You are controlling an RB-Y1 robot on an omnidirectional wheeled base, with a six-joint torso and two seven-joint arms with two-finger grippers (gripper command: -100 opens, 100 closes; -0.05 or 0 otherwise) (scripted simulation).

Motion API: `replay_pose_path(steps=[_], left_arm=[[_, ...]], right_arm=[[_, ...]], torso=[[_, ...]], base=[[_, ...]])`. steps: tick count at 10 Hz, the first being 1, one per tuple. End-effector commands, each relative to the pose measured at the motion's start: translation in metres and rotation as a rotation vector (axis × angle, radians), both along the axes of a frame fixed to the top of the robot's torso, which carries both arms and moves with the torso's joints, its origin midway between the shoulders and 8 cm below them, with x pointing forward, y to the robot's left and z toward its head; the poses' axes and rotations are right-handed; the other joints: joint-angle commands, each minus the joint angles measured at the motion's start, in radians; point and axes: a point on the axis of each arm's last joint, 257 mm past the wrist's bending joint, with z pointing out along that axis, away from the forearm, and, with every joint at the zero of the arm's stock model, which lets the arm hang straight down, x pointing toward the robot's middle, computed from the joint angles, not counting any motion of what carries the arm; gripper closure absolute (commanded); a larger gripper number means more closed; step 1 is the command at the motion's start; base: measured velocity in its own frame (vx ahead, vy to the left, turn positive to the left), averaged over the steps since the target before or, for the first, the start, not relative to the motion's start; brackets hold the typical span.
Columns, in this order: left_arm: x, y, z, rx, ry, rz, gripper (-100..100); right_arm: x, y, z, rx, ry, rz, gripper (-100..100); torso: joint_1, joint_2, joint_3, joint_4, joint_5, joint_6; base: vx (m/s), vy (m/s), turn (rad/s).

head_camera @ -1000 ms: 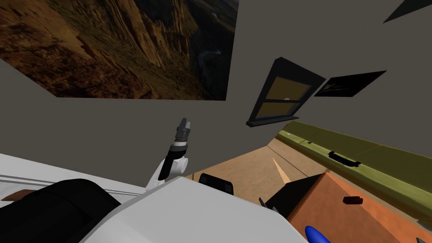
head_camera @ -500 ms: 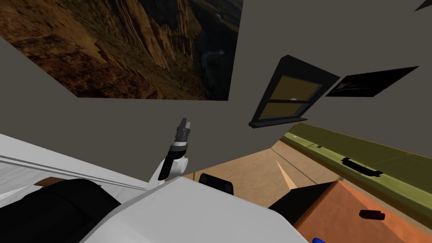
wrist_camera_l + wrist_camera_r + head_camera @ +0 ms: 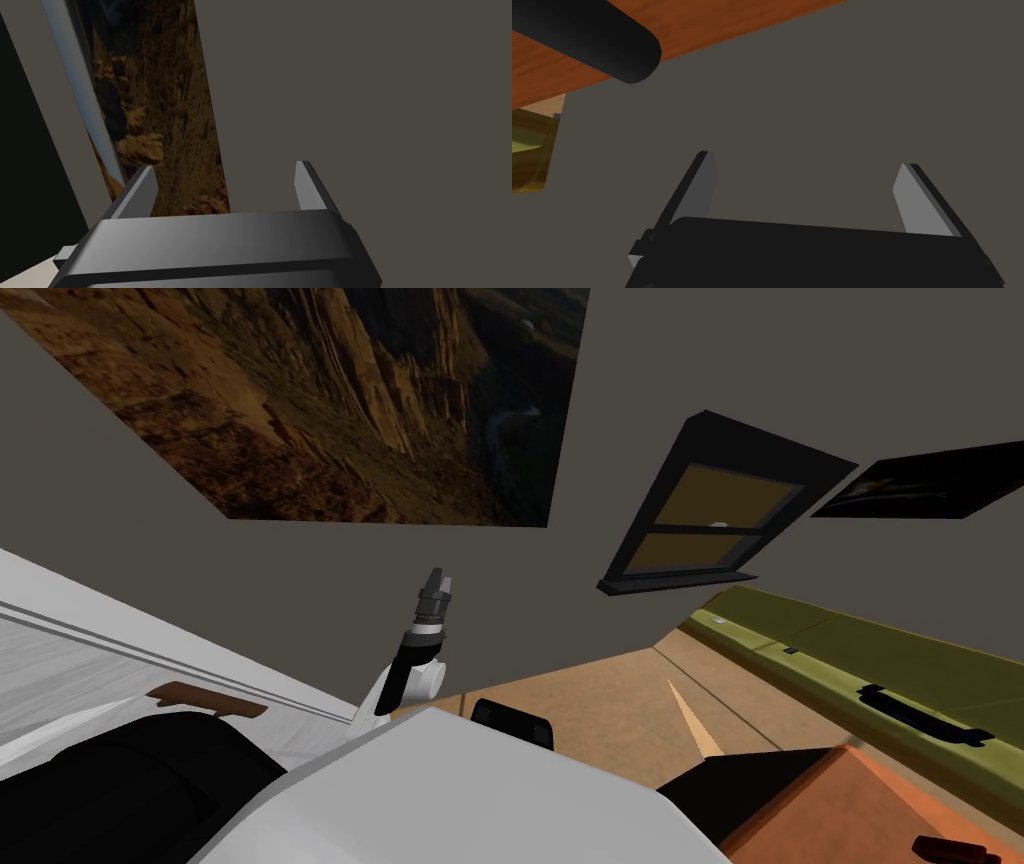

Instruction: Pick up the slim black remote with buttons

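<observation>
Grey matt wall (image 3: 300, 588) is the widest thing before me, flat and plain. On it hang a big canyon picture (image 3: 350, 398) of rough brown rock and, further along, a dark-framed window (image 3: 715, 513). Under the window runs a long olive case (image 3: 850, 658), smooth and seamed, with a slim black handle on it. Tan floor (image 3: 600, 708) leads to an orange-brown wooden table (image 3: 850, 798). The remote (image 3: 945, 848), a small dark oblong, lies flat on the tabletop at the lower right edge of the head view, well apart from both my hands; its buttons are too small to tell. My left gripper (image 3: 225, 167) is raised toward the wall, blades spread. My right gripper (image 3: 807, 161) is spread too, empty, facing grey wall near orange wood.
</observation>
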Motion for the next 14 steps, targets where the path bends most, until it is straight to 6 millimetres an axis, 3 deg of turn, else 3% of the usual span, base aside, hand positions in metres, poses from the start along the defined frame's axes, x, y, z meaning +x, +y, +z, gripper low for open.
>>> replay_pose_path(steps=[1,2,4,6,8,11,12,14], left_arm=[[0.0,0.0,0.0,0.0,0.0,0.0,0],[0.0,0.0,0.0,0.0,0.0,0.0,0],[0.0,0.0,0.0,0.0,0.0,0.0,0],[0.0,0.0,0.0,0.0,0.0,0.0,0],[0.0,0.0,0.0,0.0,0.0,0.0,0],[0.0,0.0,0.0,0.0,0.0,0.0,0],[0.0,0.0,0.0,0.0,0.0,0.0,0],[0.0,0.0,0.0,0.0,0.0,0.0,0]], right_arm=[[-0.013,-0.008,-0.006,-0.026,0.032,0.015,-100],[-0.032,-0.018,-0.011,-0.07,0.081,0.055,-100],[-0.035,-0.019,-0.012,-0.071,0.088,0.051,-100],[-0.076,-0.038,-0.02,-0.149,0.192,0.123,-100],[-0.077,-0.039,-0.02,-0.149,0.194,0.123,-100],[-0.128,-0.063,-0.025,-0.237,0.325,0.22,-100],[-0.154,-0.075,-0.025,-0.275,0.391,0.272,-100],[-0.164,-0.079,-0.024,-0.289,0.416,0.293,-100]], torso=[[0.0,0.0,0.0,0.0,0.0,0.0],[0.0,0.0,0.0,0.0,0.0,0.0],[0.0,0.0,0.0,0.0,0.0,0.0],[0.0,0.0,0.0,0.0,0.0,0.0],[-0.001,0.0,0.0,0.0,0.0,0.0],[0.0,0.0,0.0,0.0,0.0,0.0],[-0.001,0.0,0.0,0.0,0.0,0.0],[-0.001,-0.001,0.0,0.0,0.0,0.0]], base=[[0.005,-0.005,0.089],[0.006,-0.006,0.129],[0.005,-0.007,0.022],[0.008,-0.007,0.151],[0.006,-0.009,0.007],[0.009,-0.006,0.121],[0.017,-0.014,0.184],[0.009,-0.012,0.045]])
